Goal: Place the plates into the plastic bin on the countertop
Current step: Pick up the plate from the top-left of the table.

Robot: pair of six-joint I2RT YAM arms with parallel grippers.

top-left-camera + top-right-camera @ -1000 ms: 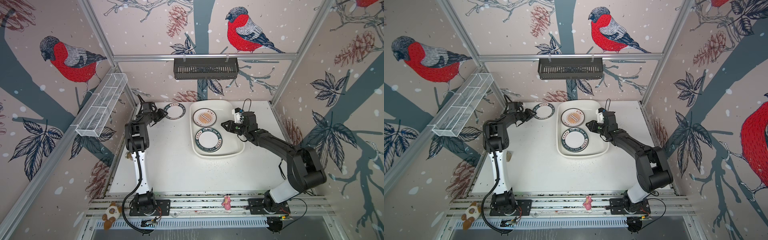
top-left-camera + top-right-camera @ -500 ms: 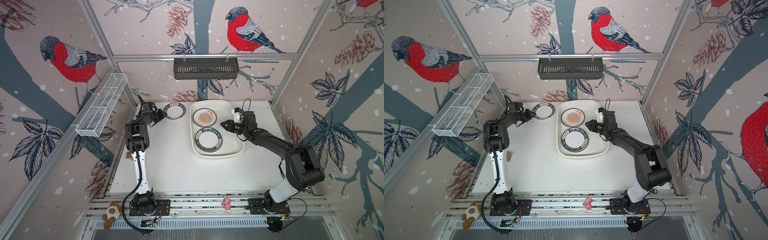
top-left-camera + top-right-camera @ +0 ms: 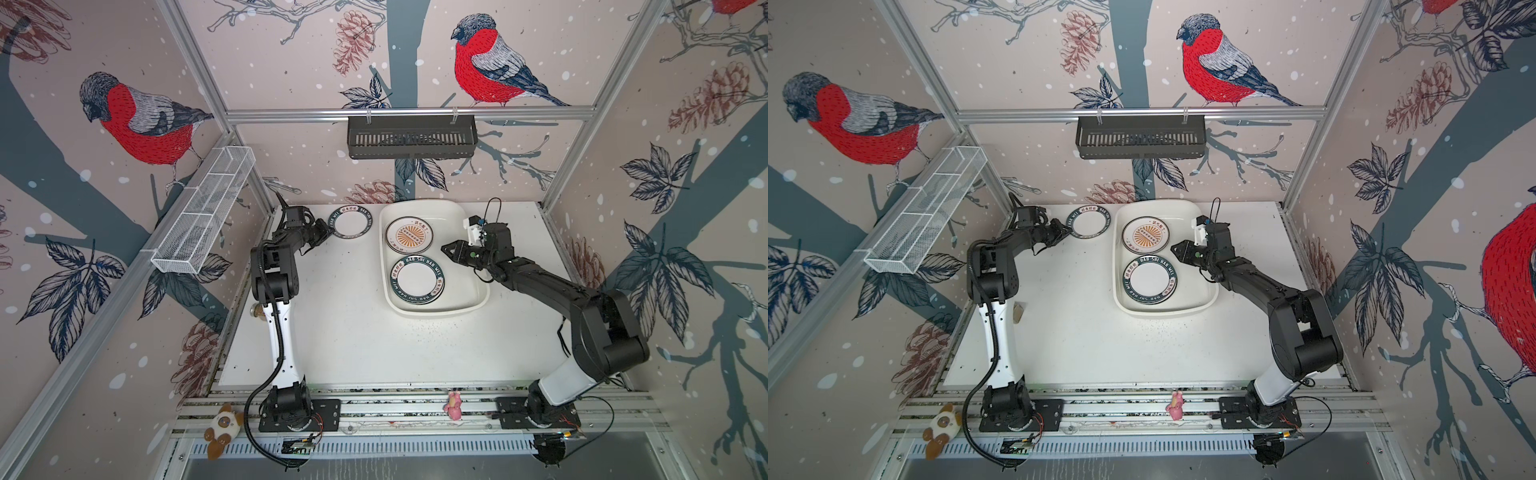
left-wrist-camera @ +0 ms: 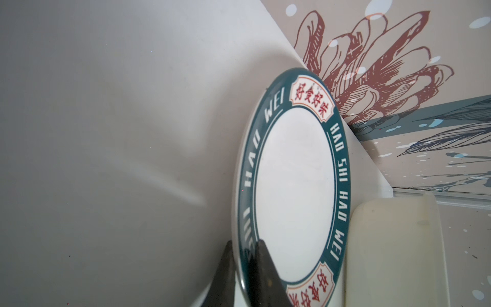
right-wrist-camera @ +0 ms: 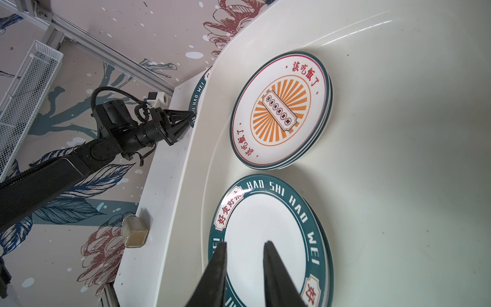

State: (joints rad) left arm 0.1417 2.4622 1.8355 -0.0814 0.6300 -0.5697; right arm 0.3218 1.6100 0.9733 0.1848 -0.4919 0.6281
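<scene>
A white, speckled countertop [image 3: 353, 332] forms the floor of a booth papered with bullfinches. A long wire basket [image 3: 203, 216] hangs on the left rail and a black shelf [image 3: 411, 137] on the rear one.

The plastic bin [image 3: 467, 293] sits at the back of the countertop, right of centre. Inside it, toward the rear, lies a stack of sunburst plates [image 3: 409, 235]. Nearer the front lies a stack of green-rimmed plates [image 3: 417, 279]. Both stacks are flat and face up, close together but not touching.

One lone plate [image 3: 350, 222], also green-rimmed, lies outside the bin near the rear left corner of the countertop, just beside the bin's left wall.

The left gripper [image 3: 330, 232] reaches in low from the left and is closing on that plate's near rim. In the left wrist view its fingers [image 4: 265, 271] straddle the plate's edge. Whether the plate has left the surface cannot be told.

The right gripper [image 3: 444, 249] hangs above the bin between the two stacks and its right wall. Its jaws are slightly spread with nothing between them, and they point at the green-rimmed stack.

A small brass-coloured block [image 5: 135, 231] rests at the countertop's left edge. A plush toy [image 3: 222, 428] and a pink figure [image 3: 453, 405] sit on the front rails.
</scene>
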